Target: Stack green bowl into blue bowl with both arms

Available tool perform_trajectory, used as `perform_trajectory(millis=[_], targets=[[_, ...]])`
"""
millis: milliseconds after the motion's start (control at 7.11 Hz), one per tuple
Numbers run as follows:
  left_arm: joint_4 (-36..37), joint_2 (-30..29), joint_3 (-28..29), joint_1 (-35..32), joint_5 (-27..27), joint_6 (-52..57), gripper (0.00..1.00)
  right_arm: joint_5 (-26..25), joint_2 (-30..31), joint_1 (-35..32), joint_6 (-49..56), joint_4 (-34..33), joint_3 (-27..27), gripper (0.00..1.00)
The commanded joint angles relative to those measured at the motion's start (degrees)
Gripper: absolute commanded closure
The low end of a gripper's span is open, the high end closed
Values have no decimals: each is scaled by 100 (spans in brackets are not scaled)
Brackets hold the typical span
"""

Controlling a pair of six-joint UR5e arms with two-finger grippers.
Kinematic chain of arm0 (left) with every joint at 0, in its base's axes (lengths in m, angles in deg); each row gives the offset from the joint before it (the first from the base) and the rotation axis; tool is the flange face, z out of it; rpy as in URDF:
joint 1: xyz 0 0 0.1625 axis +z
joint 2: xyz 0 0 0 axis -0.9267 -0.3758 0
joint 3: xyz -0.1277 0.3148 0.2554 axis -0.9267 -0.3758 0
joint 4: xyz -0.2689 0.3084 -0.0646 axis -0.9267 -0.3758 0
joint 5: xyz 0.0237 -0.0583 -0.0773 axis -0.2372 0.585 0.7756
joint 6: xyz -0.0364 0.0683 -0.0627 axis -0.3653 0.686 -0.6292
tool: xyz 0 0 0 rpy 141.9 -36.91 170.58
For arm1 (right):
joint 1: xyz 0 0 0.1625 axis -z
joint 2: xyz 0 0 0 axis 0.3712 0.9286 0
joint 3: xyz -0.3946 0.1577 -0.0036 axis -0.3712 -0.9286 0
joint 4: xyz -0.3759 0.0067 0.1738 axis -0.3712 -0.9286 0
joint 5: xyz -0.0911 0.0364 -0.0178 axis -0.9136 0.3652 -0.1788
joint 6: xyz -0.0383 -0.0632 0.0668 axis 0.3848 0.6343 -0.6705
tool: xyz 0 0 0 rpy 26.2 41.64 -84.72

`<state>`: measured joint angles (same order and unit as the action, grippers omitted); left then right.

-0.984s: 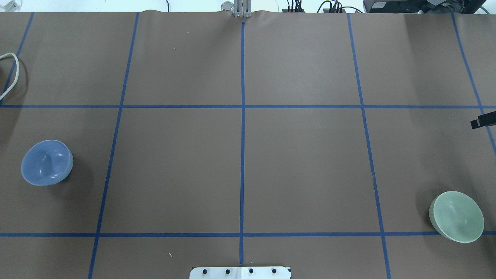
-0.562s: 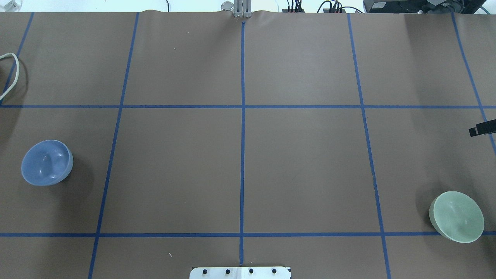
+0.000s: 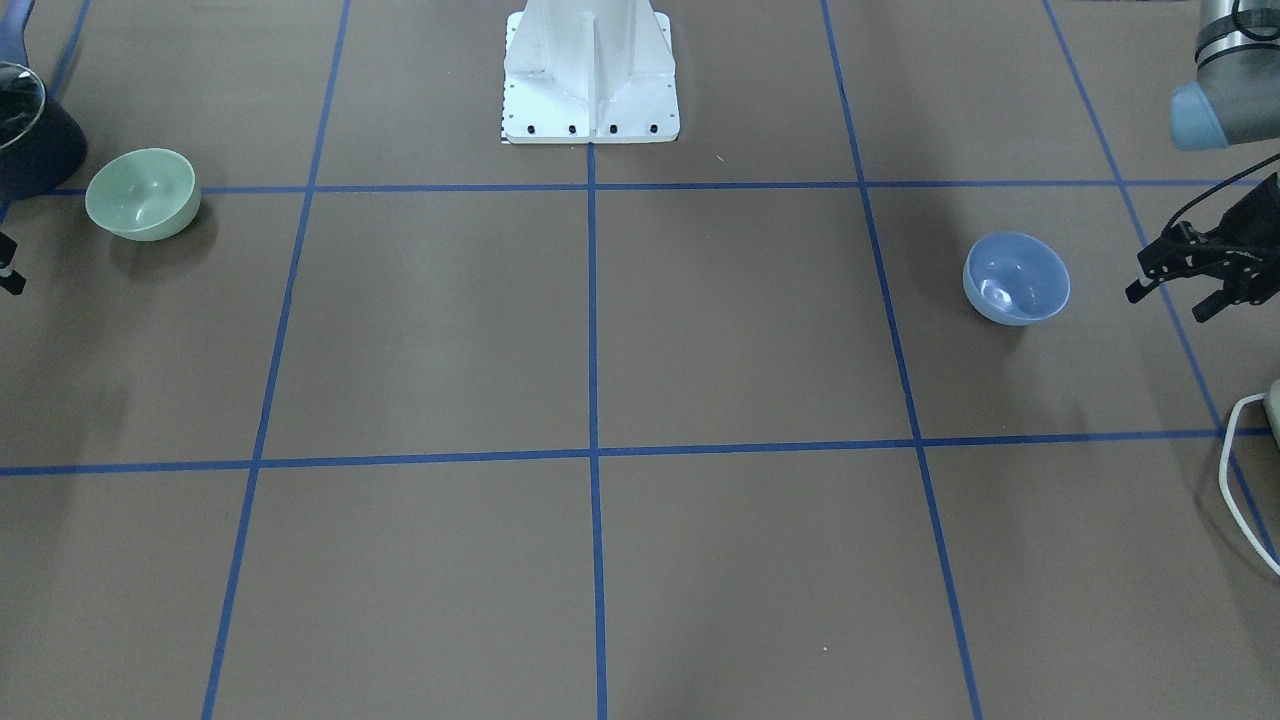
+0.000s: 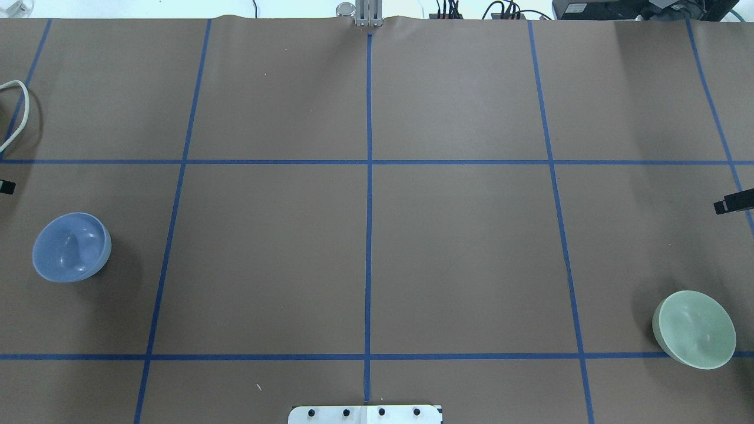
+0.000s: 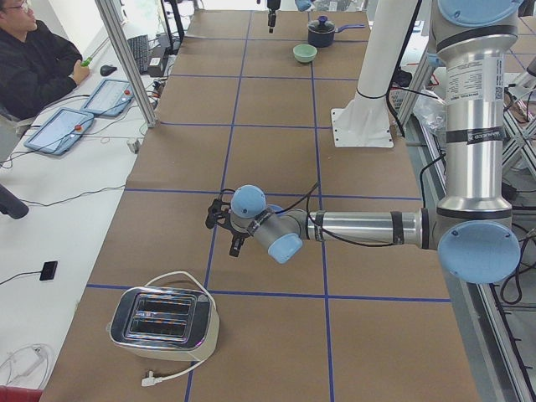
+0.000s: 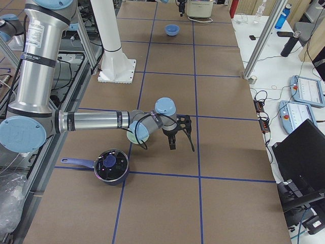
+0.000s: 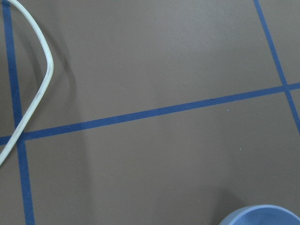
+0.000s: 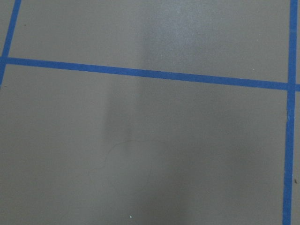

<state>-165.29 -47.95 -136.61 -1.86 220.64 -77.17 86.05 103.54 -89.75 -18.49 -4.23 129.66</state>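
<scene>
My left tool (image 3: 1165,303): fingers spread wide, above the bench (image 4: 365,253), near the blue bowl (image 4: 70,247) but apart from it. My right tool (image 6: 182,147): fingers likewise spread, near the green bowl (image 4: 695,330), which my wrist partly hides in the right side view. Bowls: both upright on the bench, blue at my far left, green at my far right, well apart.

The green bowl (image 4: 694,330) is mint, the blue bowl (image 4: 71,247) periwinkle, the table (image 4: 459,253) brown, blue-gridded.
</scene>
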Motion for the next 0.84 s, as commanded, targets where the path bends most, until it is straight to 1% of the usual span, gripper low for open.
perform_trajectory(millis=[0, 281, 422, 703], targets=[[-25, -2, -24, 262, -79, -243, 3, 1, 5, 46, -16, -4, -21, 0], [-270, 7, -7, 832, -411, -691, 3, 1, -4, 55, -25, -4, -21, 0], [-271, 7, 2, 1044, -544, -737, 3, -7, -30, 55, -25, -4, -21, 0], [-323, 95, -7, 1221, -554, -746, 3, -8, -30, 55, -25, -4, -21, 0]])
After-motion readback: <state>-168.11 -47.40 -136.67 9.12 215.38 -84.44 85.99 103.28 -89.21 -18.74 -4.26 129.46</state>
